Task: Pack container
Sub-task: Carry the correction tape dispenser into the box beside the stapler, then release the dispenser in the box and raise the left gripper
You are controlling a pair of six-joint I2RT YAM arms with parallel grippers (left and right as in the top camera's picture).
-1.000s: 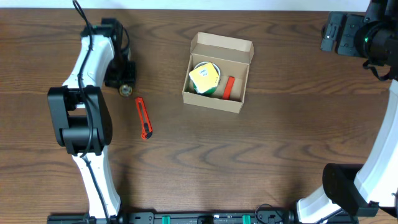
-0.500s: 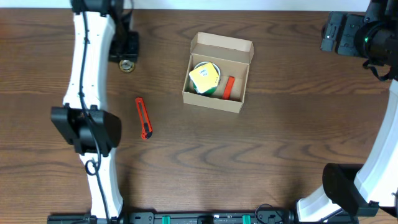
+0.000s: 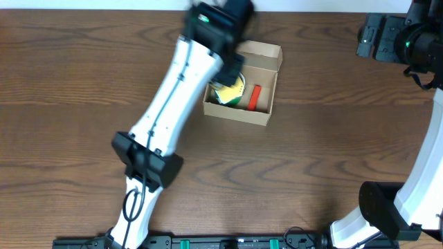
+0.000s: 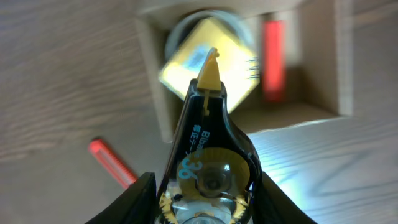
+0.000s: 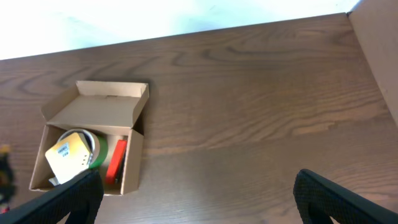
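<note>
Left gripper point(image 4: 204, 198) part-closed on tape dispenser point(image 4: 208, 130), yellow tip aimed over open container point(image 3: 237, 115), likely for drop beside sticky notes point(image 4: 180, 67); right gripper point(image 5: 202, 196) wide open, empty, parked clear

The left arm point(image 3: 176, 90) and right arm point(image 3: 423, 166) have white shells, black joints, black cabling.

The table point(image 3: 332, 159) is seen straight down from high above in the overhead view. From the left wrist, the box point(image 4: 152, 74) is viewed closely, just ahead of the left gripper point(image 4: 205, 199), partly blocked by the held tape dispenser point(image 4: 208, 155). From the right wrist, it is viewed obliquely, far ahead and left of the right gripper point(image 5: 199, 180). The box is shared by all three views.
</note>
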